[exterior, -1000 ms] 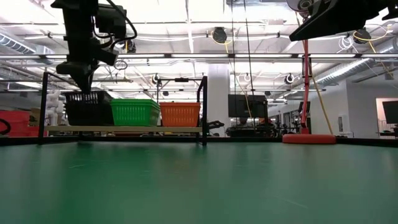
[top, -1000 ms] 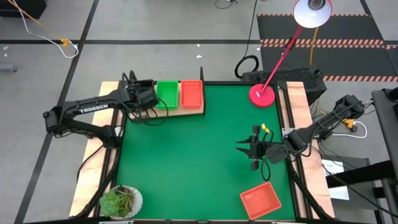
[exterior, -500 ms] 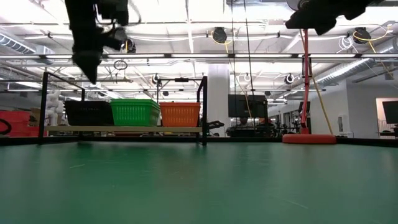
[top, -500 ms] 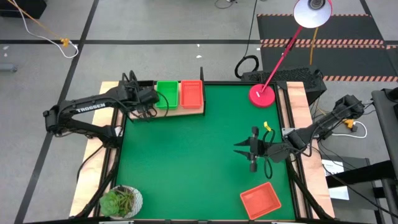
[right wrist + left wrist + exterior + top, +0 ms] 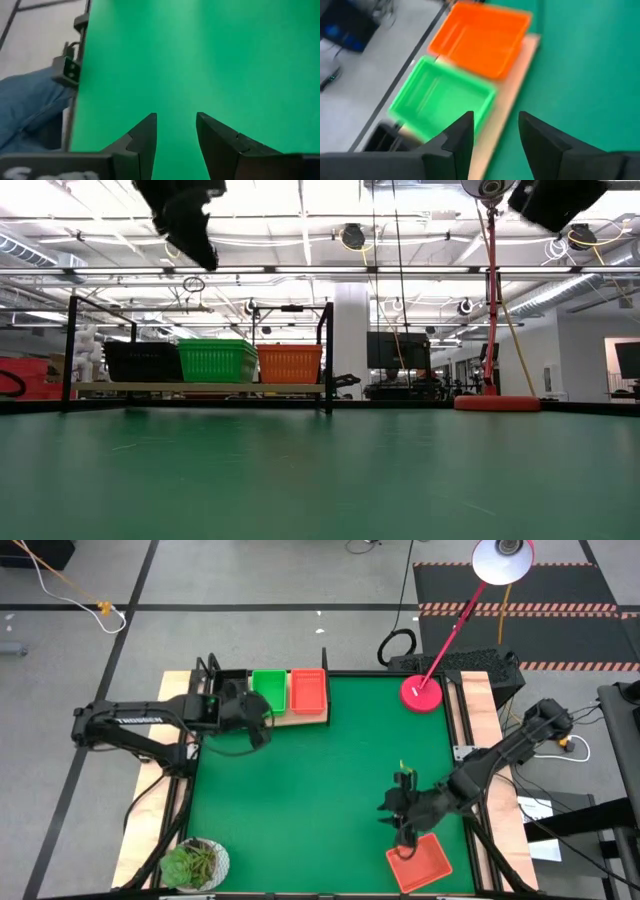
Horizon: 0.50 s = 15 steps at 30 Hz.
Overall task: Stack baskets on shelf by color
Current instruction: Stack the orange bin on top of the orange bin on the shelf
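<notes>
The light-wood shelf (image 5: 300, 720) stands at the mat's far left edge. On it sit a black basket (image 5: 143, 361), a green basket (image 5: 268, 690) and a red-orange basket (image 5: 307, 690), side by side. My left gripper (image 5: 258, 715) hangs open over the mat, just near of the shelf, with the green basket (image 5: 442, 97) ahead of its fingers. Another red-orange basket (image 5: 422, 862) lies flat on the mat at the near right. My right gripper (image 5: 402, 832) hovers open by that basket's far left corner; the right wrist view shows only bare mat between its fingers (image 5: 176, 135).
A red lamp base (image 5: 421, 693) stands at the far right of the mat, its pole slanting up to the lamp head (image 5: 502, 558). A potted plant (image 5: 195, 863) sits at the near left corner. Thin black uprights (image 5: 327, 355) frame the shelf. Blue cloth (image 5: 30, 110) shows beyond the table's edge.
My left gripper has risen off the black basket, which stays on the shelf, and has swung toward the table's right and near side, rolling as it went. My right gripper has moved toward the near edge, up to the red-orange basket on the mat, and has rolled.
</notes>
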### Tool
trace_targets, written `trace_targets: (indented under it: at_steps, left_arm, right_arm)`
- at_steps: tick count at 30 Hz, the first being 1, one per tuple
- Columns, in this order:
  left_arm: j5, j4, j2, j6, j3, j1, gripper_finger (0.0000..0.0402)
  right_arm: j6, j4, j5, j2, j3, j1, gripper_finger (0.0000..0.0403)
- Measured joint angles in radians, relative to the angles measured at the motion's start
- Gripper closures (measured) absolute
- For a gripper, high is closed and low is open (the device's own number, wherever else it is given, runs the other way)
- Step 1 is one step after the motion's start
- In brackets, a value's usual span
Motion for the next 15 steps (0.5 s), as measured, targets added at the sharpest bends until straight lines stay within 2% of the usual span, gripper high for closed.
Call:
trace_targets:
  at_steps: [6, 10, 15]
  left_arm:
    - [-0.054, 0.181, 0.001, -0.020, -0.038, -0.128, 0.0264]
    - [-0.073, 0.229, 0.006, -0.040, -0.039, -0.182, 0.0267]
    - [-0.118, 0.259, 0.017, -0.090, -0.039, -0.236, 0.0268]
  right_arm:
    - [0.148, -0.194, -0.023, 0.135, 0.192, 0.085, 0.0269]
    - [0.267, -0.224, -0.033, 0.214, 0.283, 0.143, 0.0268]
    - [0.392, -0.223, 0.004, 0.313, 0.365, 0.198, 0.0268]
